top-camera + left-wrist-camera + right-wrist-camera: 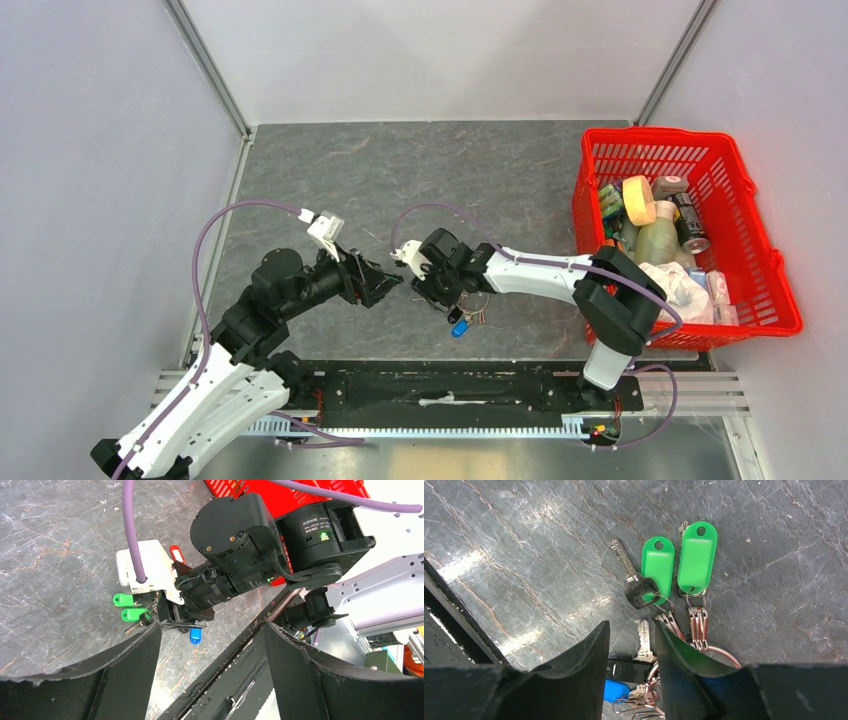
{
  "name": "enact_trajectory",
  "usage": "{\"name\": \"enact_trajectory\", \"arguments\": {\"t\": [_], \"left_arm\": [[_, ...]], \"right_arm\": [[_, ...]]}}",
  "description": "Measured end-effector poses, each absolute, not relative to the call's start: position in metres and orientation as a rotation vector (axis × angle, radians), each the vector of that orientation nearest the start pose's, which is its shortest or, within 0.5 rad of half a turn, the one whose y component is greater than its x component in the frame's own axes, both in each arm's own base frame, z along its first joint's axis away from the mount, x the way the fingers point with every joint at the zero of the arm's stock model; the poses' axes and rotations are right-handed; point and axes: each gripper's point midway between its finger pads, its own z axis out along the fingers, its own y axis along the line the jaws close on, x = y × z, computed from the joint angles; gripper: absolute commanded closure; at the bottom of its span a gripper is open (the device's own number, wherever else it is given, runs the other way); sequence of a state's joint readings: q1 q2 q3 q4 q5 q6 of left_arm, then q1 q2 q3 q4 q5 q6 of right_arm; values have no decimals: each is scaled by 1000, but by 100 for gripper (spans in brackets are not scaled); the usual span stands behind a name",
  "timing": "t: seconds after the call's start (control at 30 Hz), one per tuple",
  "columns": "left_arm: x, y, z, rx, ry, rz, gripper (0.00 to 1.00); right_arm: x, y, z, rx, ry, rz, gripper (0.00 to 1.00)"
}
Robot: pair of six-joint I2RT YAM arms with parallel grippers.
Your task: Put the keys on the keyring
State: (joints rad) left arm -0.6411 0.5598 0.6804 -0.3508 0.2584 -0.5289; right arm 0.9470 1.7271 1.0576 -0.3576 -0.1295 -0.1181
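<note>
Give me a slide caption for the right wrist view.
Right gripper open above green-tagged keys, a black-headed key and a blue tag beside the keyring.

surface [400,170]: grey, marbled, with pale walls on its left, far and right sides.
left claw [390,287]: near the middle, pointing right, just beside the right claw.
right claw [437,292]: reaching left, tipped down over the keys.
keys [459,327]: small cluster under the right claw; one blue head shows.
keyring [478,303]: thin copper-coloured wire, partly hidden.
basket [745,190]: red, far right, full of packages.
</note>
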Motion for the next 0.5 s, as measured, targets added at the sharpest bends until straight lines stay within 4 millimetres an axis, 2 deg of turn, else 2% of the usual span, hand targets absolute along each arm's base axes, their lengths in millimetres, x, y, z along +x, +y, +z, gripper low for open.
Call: {"name": "enact_trajectory", "arguments": {"t": [0.5], "left_arm": [[166,-205,251,306,1909,-1041,18]], "right_arm": [[217,319,36,-1373,2260,424,54]]}}
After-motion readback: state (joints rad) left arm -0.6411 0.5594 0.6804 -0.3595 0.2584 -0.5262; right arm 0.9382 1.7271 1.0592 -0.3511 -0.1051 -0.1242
